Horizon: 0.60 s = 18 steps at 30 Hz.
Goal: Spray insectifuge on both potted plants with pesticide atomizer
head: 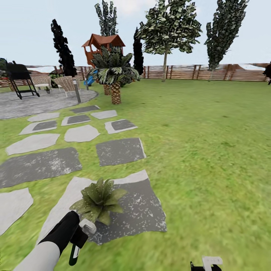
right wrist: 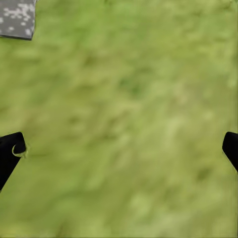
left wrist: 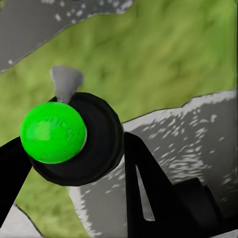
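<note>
My left gripper (head: pixel 80 236) is shut on the pesticide atomizer (head: pixel 87 226), just short of a potted plant (head: pixel 98 199). That plant is a low rosette of pointed green leaves on a grey stepping slab (head: pixel 143 210). In the left wrist view the atomizer (left wrist: pixel 96 148) shows end-on as a dark round body with a bright green disc and a grey spout, with black fingers (left wrist: pixel 144 188) on both sides. My right gripper (head: pixel 205 265) hangs low at the right over grass and is open, its fingertips (right wrist: pixel 11 151) far apart with nothing between them.
Several grey stepping slabs (head: pixel 39 163) lead to a round speckled patio (head: pixel 41 101) with a black grill (head: pixel 20 77) and wicker chairs (head: pixel 66 83). A trunked palm (head: pixel 114 75) stands beyond the slabs. Open lawn (head: pixel 210 143) stretches right to the brown slat fence (head: pixel 195 72).
</note>
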### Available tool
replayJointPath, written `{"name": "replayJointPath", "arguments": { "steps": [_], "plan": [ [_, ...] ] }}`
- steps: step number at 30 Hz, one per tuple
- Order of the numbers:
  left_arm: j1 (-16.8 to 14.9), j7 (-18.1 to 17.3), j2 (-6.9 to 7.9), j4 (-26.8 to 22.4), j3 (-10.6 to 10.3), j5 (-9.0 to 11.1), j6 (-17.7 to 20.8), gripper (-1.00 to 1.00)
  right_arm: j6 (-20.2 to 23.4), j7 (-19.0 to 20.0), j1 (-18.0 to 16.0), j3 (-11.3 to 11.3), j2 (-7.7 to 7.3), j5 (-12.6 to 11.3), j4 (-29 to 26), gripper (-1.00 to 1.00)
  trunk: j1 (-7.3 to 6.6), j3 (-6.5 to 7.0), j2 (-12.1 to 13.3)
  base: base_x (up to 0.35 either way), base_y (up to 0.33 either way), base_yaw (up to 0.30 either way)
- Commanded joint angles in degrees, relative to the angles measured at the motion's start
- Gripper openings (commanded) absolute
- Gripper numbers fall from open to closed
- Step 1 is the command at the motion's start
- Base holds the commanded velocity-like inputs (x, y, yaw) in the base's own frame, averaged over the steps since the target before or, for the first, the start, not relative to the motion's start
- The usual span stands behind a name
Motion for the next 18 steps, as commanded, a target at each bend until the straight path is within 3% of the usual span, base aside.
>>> {"name": "replayJointPath", "arguments": {
  "steps": [1,18],
  "plan": [
    [-0.04,-0.58,-0.05,-0.08,0.27,-0.61,0.1,-1.0,-0.17,-0.15,-0.02,-0.47,0.02,0.6,0.04,1.0,0.01,-0.05,-0.02,0.164,-0.26,0.261],
    [-0.04,-0.58,-0.2,-0.17,0.33,-0.61,0.1,-1.0,-0.15,-0.15,-0.02,-0.47,0.04,0.68,0.04,1.0,0.01,-0.05,-0.02,0.121,-0.26,0.276]
  ]
}}
